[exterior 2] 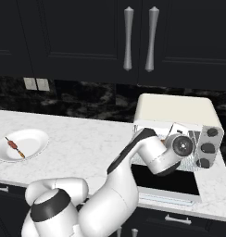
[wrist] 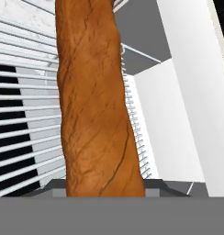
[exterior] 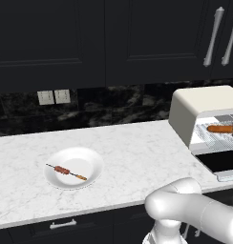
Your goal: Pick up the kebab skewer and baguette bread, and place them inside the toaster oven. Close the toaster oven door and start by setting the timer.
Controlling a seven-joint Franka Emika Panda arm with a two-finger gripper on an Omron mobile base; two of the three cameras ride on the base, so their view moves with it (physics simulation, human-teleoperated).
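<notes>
The baguette [wrist: 98,105] lies lengthwise over the wire rack [wrist: 22,119] inside the toaster oven [exterior: 204,107], our hand narrowed around it because it isn't let go yet, while the skewer [exterior: 66,171] waits on the plate [exterior: 90,159] near the table's front edge.

Glossy white rounded arm [exterior 2: 119,185] segments, dark joint bands, round dark cap at the wrist

Toaster oven [exterior: 204,112] cut off by the right edge in the left base view; in the right base view the arm hides much of its opening. Baguette bread [wrist: 95,101] runs past the top edge in the hand view, its lower end concealed; finger contact cannot be told.
</notes>
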